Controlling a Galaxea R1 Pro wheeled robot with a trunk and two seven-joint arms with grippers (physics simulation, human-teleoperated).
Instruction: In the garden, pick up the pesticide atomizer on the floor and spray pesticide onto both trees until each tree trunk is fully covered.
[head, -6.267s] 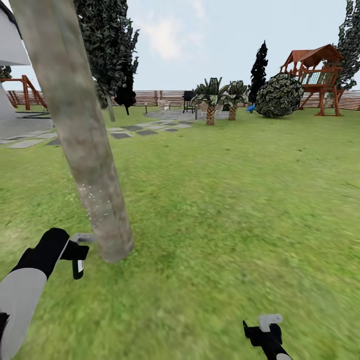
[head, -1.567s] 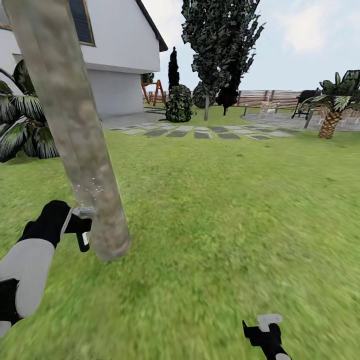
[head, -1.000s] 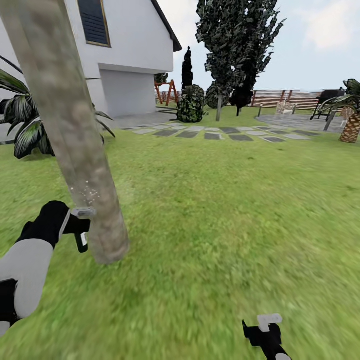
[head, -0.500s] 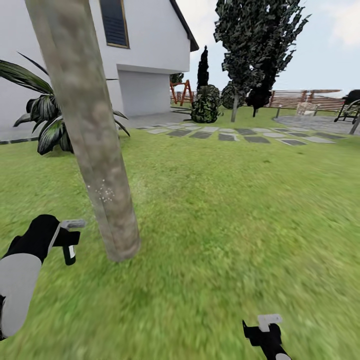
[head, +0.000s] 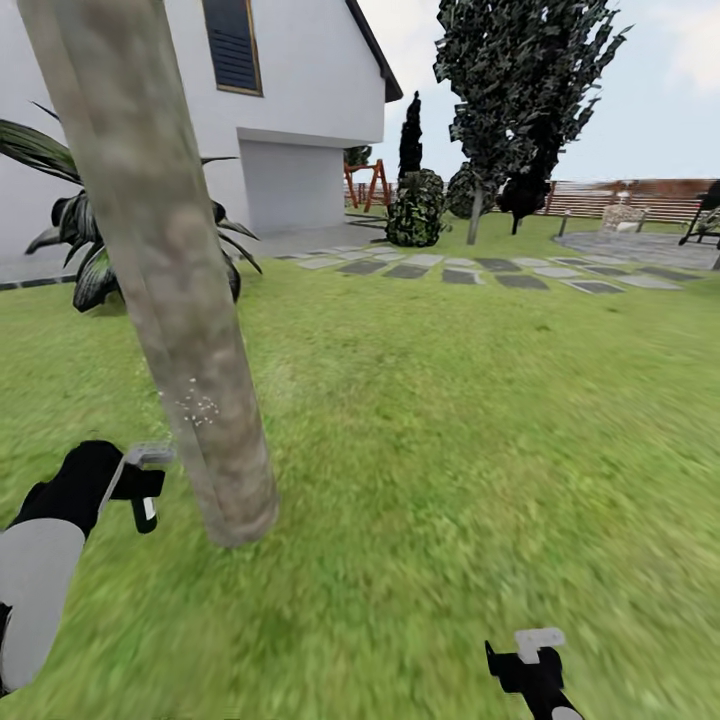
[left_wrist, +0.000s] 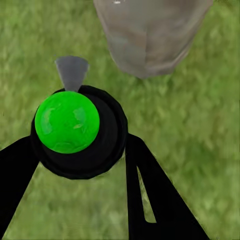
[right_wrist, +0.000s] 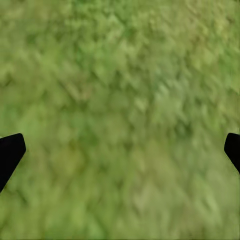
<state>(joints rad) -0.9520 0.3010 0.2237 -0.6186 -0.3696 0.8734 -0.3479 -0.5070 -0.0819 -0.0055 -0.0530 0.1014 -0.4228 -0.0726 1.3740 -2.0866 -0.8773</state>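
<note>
One tree trunk (head: 170, 290) at 10 o'clock; left end effector (left_wrist: 80, 150) grips one atomizer (left_wrist: 67, 122); right end effector (right_wrist: 120, 150) spread wide over the lawn (head: 480, 400).

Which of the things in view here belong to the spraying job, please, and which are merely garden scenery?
Job:
- tree trunk, speckled with white spray droplets
- pesticide atomizer, held between the left gripper's fingers
- second tree, far across the lawn

Scenery:
- house
- stepping stones
- wooden fence
- round shrub
</note>
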